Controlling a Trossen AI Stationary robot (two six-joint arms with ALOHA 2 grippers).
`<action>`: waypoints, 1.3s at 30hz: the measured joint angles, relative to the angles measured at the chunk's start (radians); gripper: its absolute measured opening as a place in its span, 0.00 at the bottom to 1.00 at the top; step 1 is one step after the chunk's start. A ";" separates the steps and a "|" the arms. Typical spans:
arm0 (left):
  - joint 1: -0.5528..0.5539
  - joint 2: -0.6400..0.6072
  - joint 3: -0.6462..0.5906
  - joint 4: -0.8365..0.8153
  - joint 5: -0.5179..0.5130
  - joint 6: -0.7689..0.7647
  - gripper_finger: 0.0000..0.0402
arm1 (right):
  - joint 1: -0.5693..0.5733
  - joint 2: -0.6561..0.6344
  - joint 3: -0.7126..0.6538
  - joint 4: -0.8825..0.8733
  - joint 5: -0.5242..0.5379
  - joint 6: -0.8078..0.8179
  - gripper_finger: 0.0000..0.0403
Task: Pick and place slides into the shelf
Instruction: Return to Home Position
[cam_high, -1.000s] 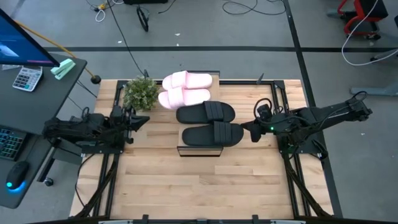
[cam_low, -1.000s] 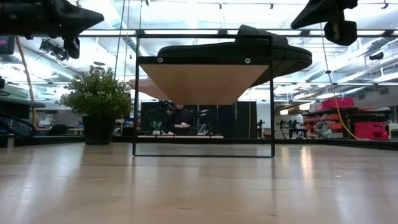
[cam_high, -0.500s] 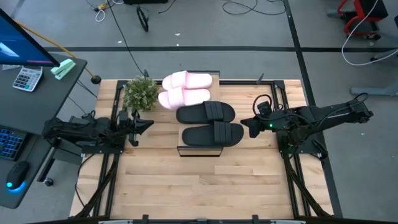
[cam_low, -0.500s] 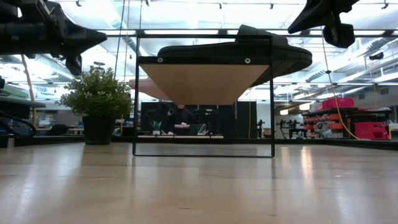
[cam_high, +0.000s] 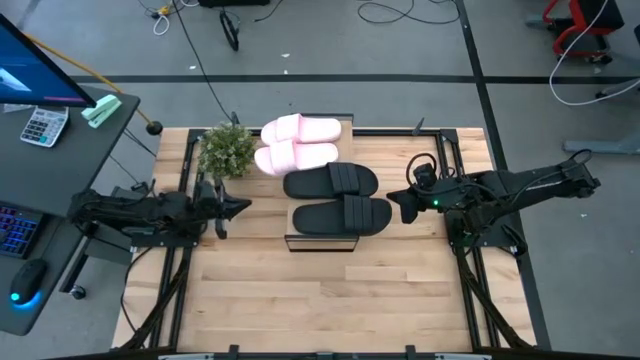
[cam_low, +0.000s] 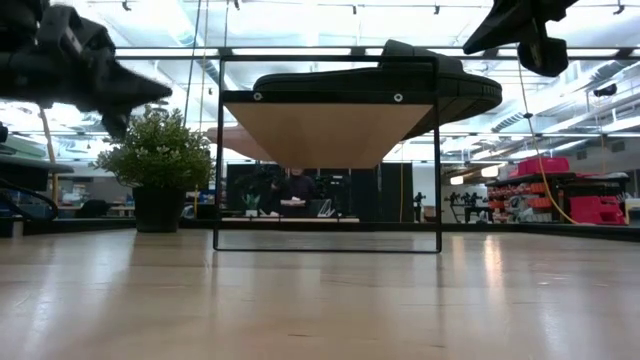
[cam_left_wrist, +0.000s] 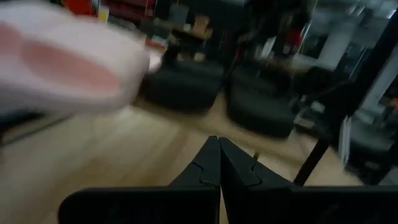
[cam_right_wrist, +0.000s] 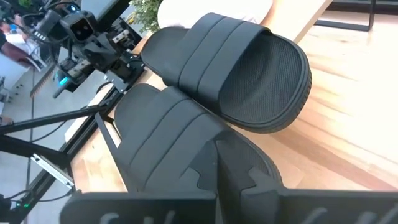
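Note:
All four slides lie on the shelf's (cam_high: 320, 241) plank top. The pink pair (cam_high: 298, 143) is at the far end and the black pair (cam_high: 336, 197) at the near end, soles down. In the low view the near black slide (cam_low: 400, 80) overhangs the plank (cam_low: 320, 130). My left gripper (cam_high: 240, 205) (cam_low: 160, 92) (cam_left_wrist: 217, 142) hovers shut, left of the shelf. My right gripper (cam_high: 392, 205) (cam_low: 472, 45) (cam_right_wrist: 217, 144) hovers shut just right of the near black slide (cam_right_wrist: 168, 143), above plank height.
A potted plant (cam_high: 225, 150) (cam_low: 155, 160) stands on the table at the shelf's far left. Bare slatted tabletop (cam_high: 320, 300) stretches on the near side of the shelf. A desk with a calculator and a keyboard stands off the table's left edge.
My left gripper has moved down, with hardly any level movement; its wrist view is blurred by motion. The slides and the shelf have not moved.

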 joint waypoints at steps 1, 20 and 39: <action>0.000 0.000 0.000 -0.028 0.002 -0.007 0.01 | 0.000 0.000 0.000 0.000 0.000 -0.001 0.00; 0.000 0.080 0.000 -0.062 0.095 -0.105 0.06 | 0.017 -0.011 -0.001 -0.057 -0.047 -0.094 0.00; 0.000 0.138 -0.002 -0.027 0.094 -0.082 0.13 | 0.101 -0.509 -0.494 0.330 -0.012 -0.186 0.00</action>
